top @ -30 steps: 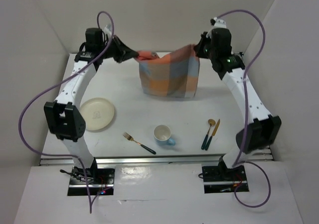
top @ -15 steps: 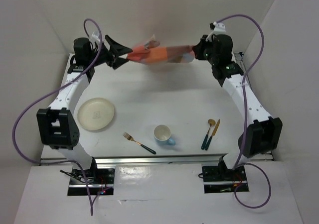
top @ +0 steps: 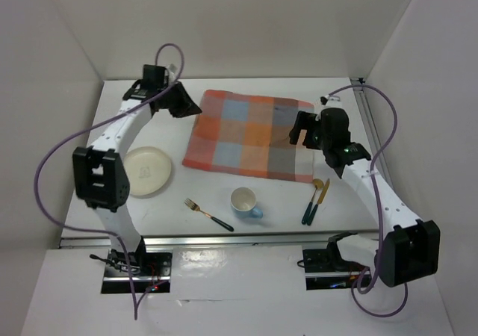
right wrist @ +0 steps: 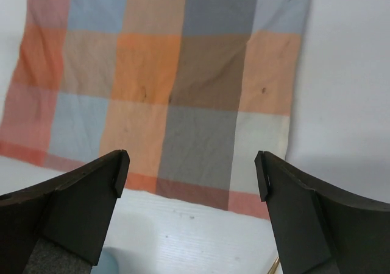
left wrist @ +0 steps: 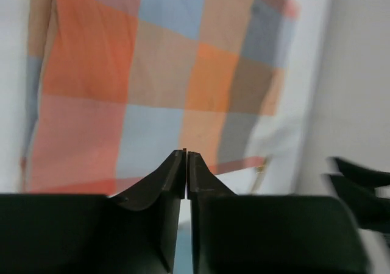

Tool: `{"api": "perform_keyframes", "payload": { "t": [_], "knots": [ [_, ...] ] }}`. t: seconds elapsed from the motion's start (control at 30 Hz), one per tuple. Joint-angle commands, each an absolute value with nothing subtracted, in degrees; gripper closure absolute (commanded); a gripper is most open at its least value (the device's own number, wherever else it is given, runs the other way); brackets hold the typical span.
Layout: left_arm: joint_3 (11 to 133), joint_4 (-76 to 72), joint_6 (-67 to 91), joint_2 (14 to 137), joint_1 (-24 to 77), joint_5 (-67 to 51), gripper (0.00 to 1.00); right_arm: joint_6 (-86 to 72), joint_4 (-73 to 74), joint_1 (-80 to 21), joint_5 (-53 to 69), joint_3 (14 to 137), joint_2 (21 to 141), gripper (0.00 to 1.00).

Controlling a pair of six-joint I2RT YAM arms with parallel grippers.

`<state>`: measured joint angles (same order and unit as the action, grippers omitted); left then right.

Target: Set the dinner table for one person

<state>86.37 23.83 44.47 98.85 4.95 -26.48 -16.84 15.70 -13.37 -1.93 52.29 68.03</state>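
The orange, blue and grey checked cloth (top: 250, 134) lies spread flat on the white dinner table (top: 276, 209), toward the back middle. My left gripper (top: 189, 106) hovers at the cloth's far left corner. In the left wrist view its fingertips (left wrist: 186, 153) are pressed together with nothing between them, and the cloth (left wrist: 152, 73) lies beyond. My right gripper (top: 297, 132) hangs over the cloth's right edge. In the right wrist view this gripper (right wrist: 192, 164) stands wide open and empty above the cloth's (right wrist: 164, 73) near hem.
A cream plate (top: 146, 170) sits at the left. Near the front lie a gold fork (top: 209, 214) with a dark handle, a white and blue cup (top: 245, 201), and a spoon and knife (top: 315, 200) side by side. An aluminium rail (top: 239, 239) runs along the front edge.
The cloth, held stretched in the air between both grippers, now lies flat on the table. Both grippers let go; the right opened wide and swung nearer, the left closed again.
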Motion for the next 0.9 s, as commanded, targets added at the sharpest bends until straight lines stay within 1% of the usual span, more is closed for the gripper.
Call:
{"api": "perform_keyframes", "payload": {
  "t": [0.0,0.03,0.07,0.13,0.17,0.2,0.23,0.3,0.33,0.37,0.4,0.43,0.47,0.5,0.53,0.57,0.63,0.67,0.7,0.73,0.77,0.8,0.87],
  "knots": [
    [100.0,42.3,35.2,109.8,12.0,-13.8,0.80,-20.9,18.8,-13.7,-8.8,57.7,66.2,0.03],
    [101.6,44.7,35.2,111.4,12.7,-8.2,0.80,-22.2,22.7,-13.7,-8.8,58.9,68.3,0.19],
    [101.6,46.1,35.2,112.1,13.4,-6.0,0.80,-23.5,25.3,-13.2,-8.8,60.0,69.5,0.28],
    [97.2,45.3,36.6,110.2,13.9,-3.9,0.78,-25.3,31.2,-13.2,-6.9,61.5,72.2,0.51],
    [94.9,44.4,37.8,108.9,13.9,-3.9,0.70,-28.7,32.8,-13.2,-5.4,61.5,72.8,0.72],
    [89.9,43.4,38.5,107.6,13.2,-3.9,0.64,-29.8,33.7,-13.2,-4.1,60.5,72.8,0.76],
    [87.6,42.0,38.5,105.5,12.7,-3.9,0.54,-30.6,33.7,-13.2,-3.1,59.3,72.8,0.79],
    [83.2,41.5,38.5,104.9,12.7,-4.9,0.30,-33.6,33.7,-13.2,-1.0,55.4,72.8,0.82],
    [82.1,41.5,38.5,104.9,12.7,-5.5,0.28,-34.7,32.6,-13.2,-1.0,54.3,72.8,0.82],
    [81.3,41.5,39.0,104.9,13.8,-5.5,0.28,-36.9,32.6,-13.2,-1.0,53.8,72.8,0.82],
    [80.6,41.0,39.0,105.4,13.8,-4.9,0.28,-36.9,31.7,-13.2,-0.1,53.2,73.5,0.88],
    [80.6,41.0,39.0,105.9,14.7,-4.9,0.28,-37.6,31.0,-13.2,-0.1,53.2,74.2,0.92],
    [80.6,40.2,39.0,106.6,15.5,-4.9,0.28,-37.6,30.1,-13.2,-0.1,53.2,76.4,0.99],
    [81.2,39.5,39.0,108.6,16.1,-4.9,0.28,-38.7,30.1,-13.2,-0.8,53.2,77.9,1.00],
    [83.2,39.5,39.0,109.9,16.1,-4.1,0.34,-39.6,30.8,-13.2,-1.4,55.1,79.6,1.00],
    [84.5,39.5,39.0,111.3,16.6,-4.1,0.38,-38.9,30.8,-13.2,-1.4,55.8,83.3,1.00],
    [86.3,40.0,39.6,114.4,16.6,-3.4,0.51,-36.5,28.5,-13.2,1.2,57.1,87.0,1.00],
    [86.9,39.1,40.2,115.0,16.6,-3.4,0.60,-35.6,27.0,-13.2,1.8,57.1,90.8,0.97],
    [86.9,38.3,40.2,115.5,16.6,-3.4,0.64,-35.6,26.5,-12.6,1.8,58.2,92.6,0.96],
    [87.4,37.8,40.2,116.3,16.6,-3.4,0.72,-35.0,26.5,-12.6,2.3,60.0,96.4,0.95],
    [87.5,37.8,40.2,116.8,16.6,-3.4,0.72,-35.0,26.5,-12.6,2.3,60.9,98.2,0.95],
    [87.5,37.8,40.2,117.5,16.6,-2.6,0.81,-34.4,25.9,-12.6,3.0,61.9,100.2,0.95],
    [88.1,40.5,40.2,119.9,16.1,-1.6,0.94,-34.4,25.4,-12.6,3.5,64.5,103.8,0.95]
  ]
}}
